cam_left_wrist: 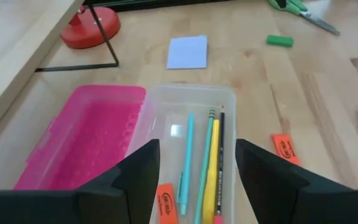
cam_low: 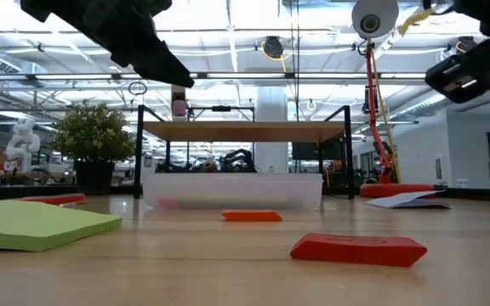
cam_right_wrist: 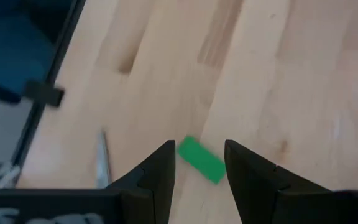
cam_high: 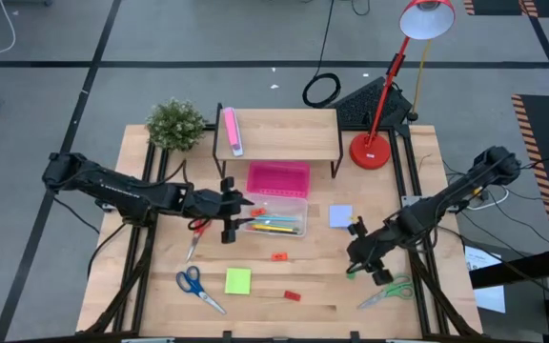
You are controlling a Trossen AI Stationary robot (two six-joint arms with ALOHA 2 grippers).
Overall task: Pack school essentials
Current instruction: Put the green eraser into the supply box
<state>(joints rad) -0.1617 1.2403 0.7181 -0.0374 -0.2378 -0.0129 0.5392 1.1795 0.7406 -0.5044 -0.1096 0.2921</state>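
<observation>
Your right gripper point(cam_right_wrist: 197, 168) hung spread-fingered right over the green eraser point(cam_right_wrist: 201, 160), whose long axis ran skewed across the gap. Your left gripper point(cam_left_wrist: 197, 168), also spread, hovered above the clear pencil box point(cam_left_wrist: 191, 118).

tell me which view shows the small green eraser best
The right wrist view: the green eraser lies on bare wood, framed by the open right gripper above it. The left wrist view shows it small and far off. In the high view the right gripper mostly covers it. The low view does not show it.
</observation>
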